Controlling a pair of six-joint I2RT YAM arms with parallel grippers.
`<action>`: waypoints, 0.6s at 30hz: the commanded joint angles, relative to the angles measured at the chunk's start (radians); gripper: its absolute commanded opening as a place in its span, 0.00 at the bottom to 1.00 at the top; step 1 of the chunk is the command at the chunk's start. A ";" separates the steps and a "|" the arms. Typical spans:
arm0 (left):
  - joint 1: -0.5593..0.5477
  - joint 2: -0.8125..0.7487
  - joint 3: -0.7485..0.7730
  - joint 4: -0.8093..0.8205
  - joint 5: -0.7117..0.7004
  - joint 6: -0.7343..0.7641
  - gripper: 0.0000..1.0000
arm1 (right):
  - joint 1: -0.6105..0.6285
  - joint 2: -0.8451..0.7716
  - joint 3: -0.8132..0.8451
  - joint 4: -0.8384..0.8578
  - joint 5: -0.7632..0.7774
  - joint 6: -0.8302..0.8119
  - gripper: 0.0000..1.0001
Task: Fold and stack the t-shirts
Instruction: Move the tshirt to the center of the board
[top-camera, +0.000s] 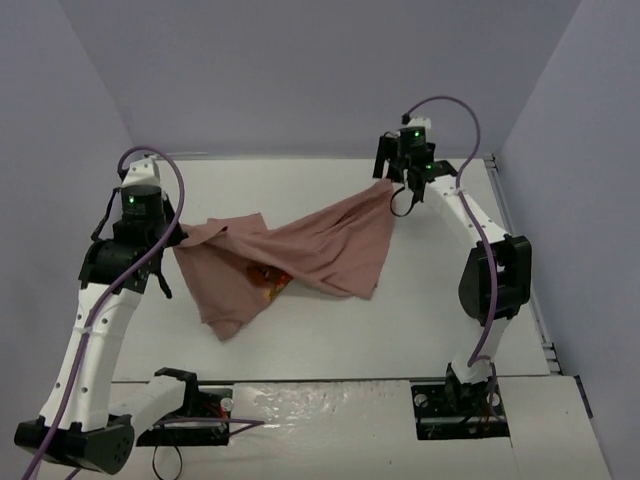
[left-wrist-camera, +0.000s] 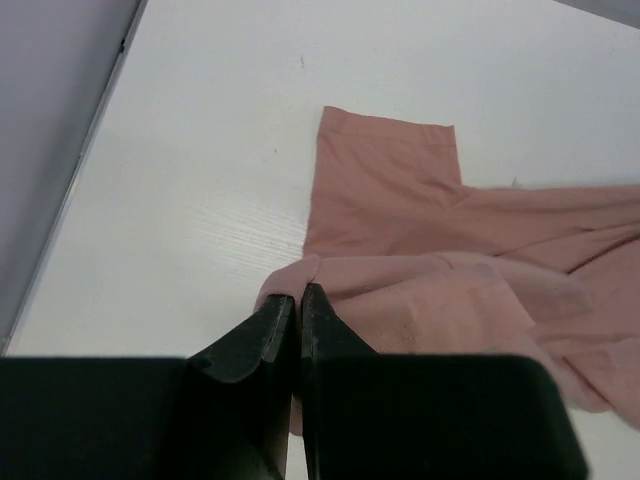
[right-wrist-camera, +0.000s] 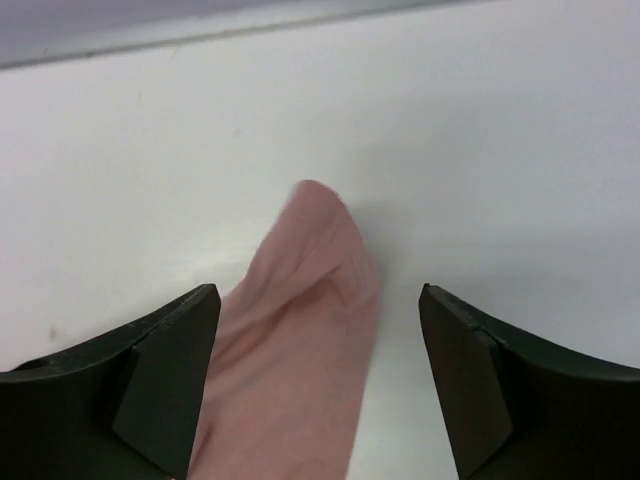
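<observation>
A dusty salmon-pink t-shirt (top-camera: 320, 245) lies crumpled and stretched slantwise across the white table, with an orange graphic (top-camera: 268, 281) peeking out of a fold near its lower left. My left gripper (top-camera: 178, 237) is shut on the shirt's left edge. In the left wrist view its fingers (left-wrist-camera: 272, 325) pinch a bunched fold, and a flat sleeve (left-wrist-camera: 385, 160) lies beyond. My right gripper (top-camera: 388, 182) is at the shirt's far right corner. In the right wrist view, the right gripper (right-wrist-camera: 318, 300) stands open, with a narrow tongue of the t-shirt (right-wrist-camera: 300, 340) lying between the jaws.
Purple walls close the table at the back and both sides. The right arm's elbow (top-camera: 495, 275) hangs over the table's right part, next to a rail on the right edge (top-camera: 500, 200). Both arm bases and cables sit along the near edge (top-camera: 330, 400).
</observation>
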 joint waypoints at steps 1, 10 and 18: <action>0.002 0.070 0.043 0.125 0.032 0.023 0.00 | 0.005 0.040 0.129 -0.090 -0.020 -0.028 0.86; 0.001 0.145 -0.023 0.222 0.127 -0.027 0.00 | 0.040 -0.247 -0.332 -0.080 -0.169 0.109 0.83; 0.002 0.153 -0.069 0.228 0.144 -0.021 0.00 | 0.248 -0.378 -0.626 -0.002 -0.063 0.237 0.79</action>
